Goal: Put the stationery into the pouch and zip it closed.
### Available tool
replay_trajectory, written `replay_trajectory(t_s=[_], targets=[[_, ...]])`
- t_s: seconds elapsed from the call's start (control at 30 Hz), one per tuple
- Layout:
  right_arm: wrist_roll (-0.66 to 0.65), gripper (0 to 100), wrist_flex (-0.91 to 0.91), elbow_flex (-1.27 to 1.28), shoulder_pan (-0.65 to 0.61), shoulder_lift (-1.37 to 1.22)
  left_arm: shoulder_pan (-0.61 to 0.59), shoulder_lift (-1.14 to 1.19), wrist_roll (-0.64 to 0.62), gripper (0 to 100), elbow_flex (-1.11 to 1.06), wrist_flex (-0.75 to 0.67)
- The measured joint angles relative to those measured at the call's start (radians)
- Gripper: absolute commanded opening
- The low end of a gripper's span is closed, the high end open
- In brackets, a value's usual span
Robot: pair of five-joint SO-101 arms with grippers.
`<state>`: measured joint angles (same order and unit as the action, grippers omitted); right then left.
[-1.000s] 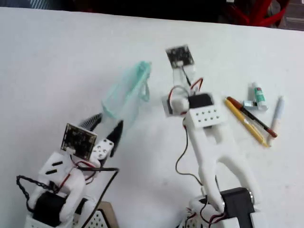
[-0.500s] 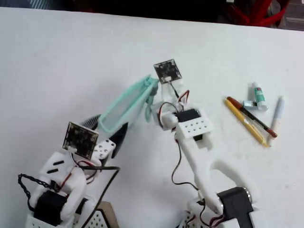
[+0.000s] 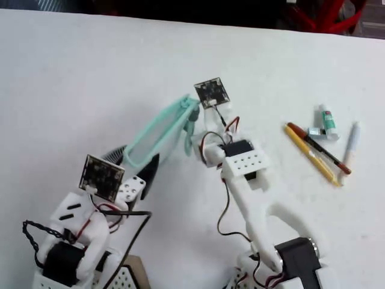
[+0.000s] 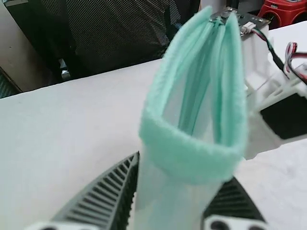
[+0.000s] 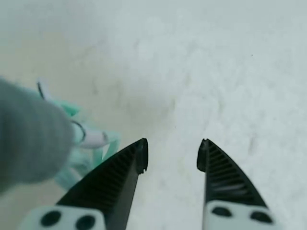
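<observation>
White table (image 3: 72,66): left jaws clamp the pouch (image 3: 157,133) at its near end, long axis running toward the open, empty right jaws, just beside its far end. Pens (image 3: 311,155) lie farther right, nearer that arm.

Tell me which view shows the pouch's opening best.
Left wrist view: the pouch gapes toward the camera, clamped in the left gripper. The high view shows it narrow, from above; the right wrist view catches a corner.

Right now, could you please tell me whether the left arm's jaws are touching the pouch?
Touching. The left wrist view shows the jaws of the left gripper pressing the pouch from both sides, with no gap.
</observation>
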<state>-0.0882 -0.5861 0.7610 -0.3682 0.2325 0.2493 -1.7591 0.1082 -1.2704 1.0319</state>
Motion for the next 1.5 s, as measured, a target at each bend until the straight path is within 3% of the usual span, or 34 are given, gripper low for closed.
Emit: replay_trajectory(t_s=[0.17, 0.33, 0.5, 0.87, 1.17, 1.33, 1.5], targets=[[0.0, 17.0, 0.0, 0.008, 0.1, 0.057, 0.0, 0.0, 0.0, 6, -0.005, -0.003], [0.092, 17.0, 0.0, 0.075, 0.235, 0.21, 0.002, 0.008, 0.0, 6, -0.006, -0.006], [0.117, 17.0, 0.028, 0.149, 0.253, 0.342, 0.037, -0.002, 0.002, 6, -0.046, -0.035], [0.123, 17.0, 0.147, 0.215, 0.443, 0.384, 0.135, 0.017, -0.015, 3, -0.115, -0.29], [0.124, 17.0, 0.288, 0.272, 0.423, 0.285, 0.158, 0.023, -0.035, 3, -0.115, -0.542], [0.124, 17.0, 0.307, 0.272, 0.423, 0.276, 0.178, 0.198, -0.035, 3, -0.107, -0.664], [0.124, 17.0, 0.307, 0.272, 0.423, 0.267, 0.245, 0.594, -0.035, 3, 0.068, -0.683]])
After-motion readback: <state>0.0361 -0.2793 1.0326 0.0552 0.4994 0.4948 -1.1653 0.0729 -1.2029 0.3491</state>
